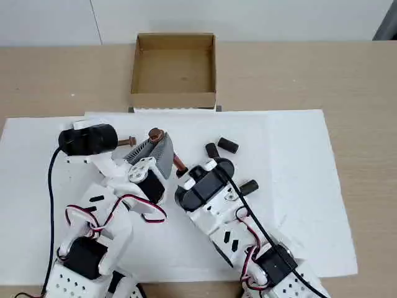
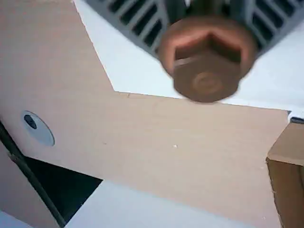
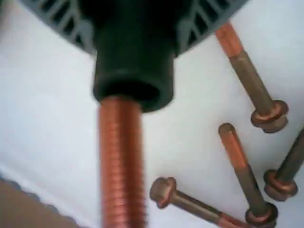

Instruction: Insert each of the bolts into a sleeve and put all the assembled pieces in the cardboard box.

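- Looking down in the high view: left end effector (image 1: 156, 149) is clamped on a bolt (image 1: 156, 134). Its head points toward the cardboard box (image 1: 173, 99) and its shank slants toward the other arm's wrist.
- The box holds nothing yet. A loose sleeve (image 1: 227, 145) and two more lie on the white sheet (image 1: 298, 155) near the right arm. A spare bolt (image 1: 128, 141) lies just beside the left arm.
- Risk: the arms crowd close together. A sideways swing could knock the wrists together or sweep a sleeve across the sheet.
- Left wrist view: hex head (image 2: 206, 61) sits between the grey fingers (image 2: 128, 19), pinched just behind the flange. The table (image 2: 166, 156) and a corner of the box lie beyond.
- Risk: with a hold this near the head, the long shank may pivot. If it tilts, the threads would likely jam on the sleeve's rim.
- Right wrist view: right end effector (image 3: 135, 19) is closed on a black sleeve (image 3: 130, 71). The threaded shank (image 3: 121, 161) meets the sleeve's mouth. Cannot tell how deep it sits.
- Several spare bolts (image 3: 251, 80) lie on the sheet beneath.
- Risk: an off-axis push could twist the sleeve in the fingers or shove it out the back.
- Risk: if the left side lets go before the bolt seats, the bolt would probably drop among the spares and be awkward to pick out again.
- Risk: dipping lower here could scatter those spares.
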`<state>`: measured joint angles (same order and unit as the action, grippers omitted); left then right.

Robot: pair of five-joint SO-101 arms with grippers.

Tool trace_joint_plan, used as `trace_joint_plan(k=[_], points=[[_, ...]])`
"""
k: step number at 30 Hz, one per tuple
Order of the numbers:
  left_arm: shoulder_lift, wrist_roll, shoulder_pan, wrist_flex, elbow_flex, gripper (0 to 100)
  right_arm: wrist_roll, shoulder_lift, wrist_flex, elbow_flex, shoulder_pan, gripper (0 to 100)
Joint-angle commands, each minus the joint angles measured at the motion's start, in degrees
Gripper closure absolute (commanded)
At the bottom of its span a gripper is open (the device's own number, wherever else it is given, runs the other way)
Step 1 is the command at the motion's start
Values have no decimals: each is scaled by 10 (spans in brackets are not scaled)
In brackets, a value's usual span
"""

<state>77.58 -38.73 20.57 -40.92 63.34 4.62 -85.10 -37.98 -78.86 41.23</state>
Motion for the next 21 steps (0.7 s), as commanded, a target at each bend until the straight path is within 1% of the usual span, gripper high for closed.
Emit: trace_joint_plan(k=[1,9,12,16,19,21], points=[[11,0,5,-2,-7,994,7,-12,20,10,-7,995],[7,2,6,-11,3,994,7,-12,21,11,-7,995],[10,23,6,-11,22,994,7,-12,21,12,-7,995],[10,33,7,-11,36,994,8,-12,21,19,-7,995],[7,33,33,-18,36,994,8,-12,21,19,-7,995],[7,33,67,-37,36,994,8,-12,21,19,-7,995]])
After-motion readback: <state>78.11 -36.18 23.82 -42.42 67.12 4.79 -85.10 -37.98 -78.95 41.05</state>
